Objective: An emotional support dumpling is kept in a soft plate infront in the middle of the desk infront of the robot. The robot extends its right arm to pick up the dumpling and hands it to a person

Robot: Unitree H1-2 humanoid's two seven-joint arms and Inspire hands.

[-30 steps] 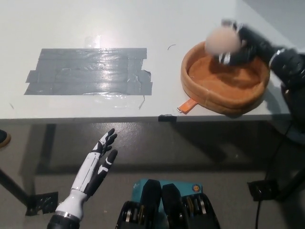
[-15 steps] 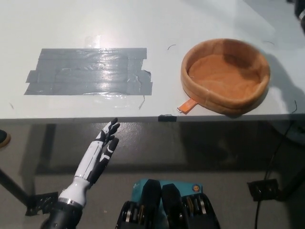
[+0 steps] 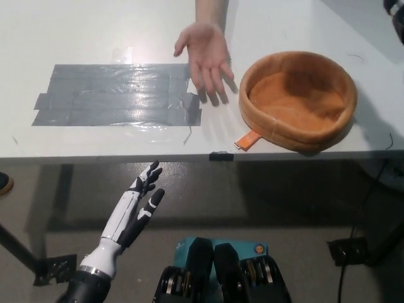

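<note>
The soft orange plate [image 3: 344,126] sits on the desk at the right and holds nothing. The dumpling is nowhere in the picture. Only a black sliver of my right arm [image 3: 396,9] shows at the top right corner; the hand itself is outside the view. A person's hand [image 3: 205,53] reaches in from the top, palm up and fingers spread, just left of the plate. My white left hand [image 3: 136,205] rests open below the desk's front edge at the lower left.
A broad patch of grey tape [image 3: 117,95] covers the desk's left half. An orange tab [image 3: 246,140] sticks out from the plate toward the desk's front edge [image 3: 126,156]. Table legs and a black cable lie on the floor below.
My right hand lifted the dumpling out of the plate and left the picture at the upper right. A person's open hand has since come in from the top. My left hand shifted slightly.
</note>
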